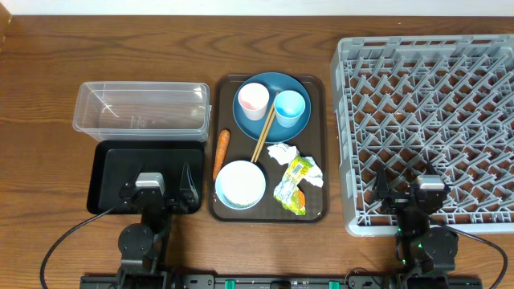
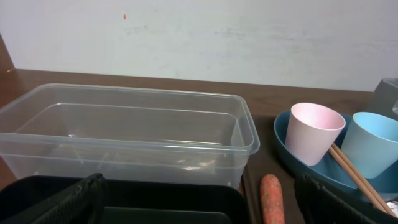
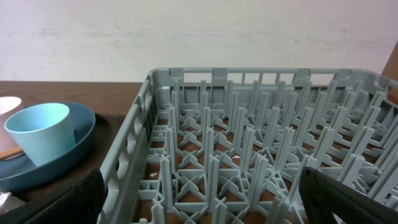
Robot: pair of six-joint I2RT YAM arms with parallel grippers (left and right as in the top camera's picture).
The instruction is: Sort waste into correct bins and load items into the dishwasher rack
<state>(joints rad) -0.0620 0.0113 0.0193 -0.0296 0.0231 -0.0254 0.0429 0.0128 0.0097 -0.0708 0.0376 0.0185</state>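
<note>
The dark blue plate (image 1: 271,90) holds the pink cup (image 1: 253,100) and the light blue cup (image 1: 290,107). Two chopsticks (image 1: 263,135) lean off its rim. Below lie the carrot (image 1: 221,152), the light blue bowl (image 1: 240,185), the white tissue (image 1: 283,153) and the yellow-green wrapper (image 1: 294,185). I cannot make out any rice grains. The clear container (image 1: 140,107) and black tray (image 1: 112,164) sit to the left, the grey rack (image 1: 434,120) to the right. My left gripper (image 1: 157,193) is open over the black tray. My right gripper (image 1: 414,194) is open over the rack's front edge.
All the dishes and waste lie on a dark brown serving tray (image 1: 320,144) between the bins and the rack. The left wrist view shows the container (image 2: 124,134), carrot (image 2: 271,198) and pink cup (image 2: 314,132). The right wrist view shows the rack pegs (image 3: 249,149) and the blue cup (image 3: 43,132).
</note>
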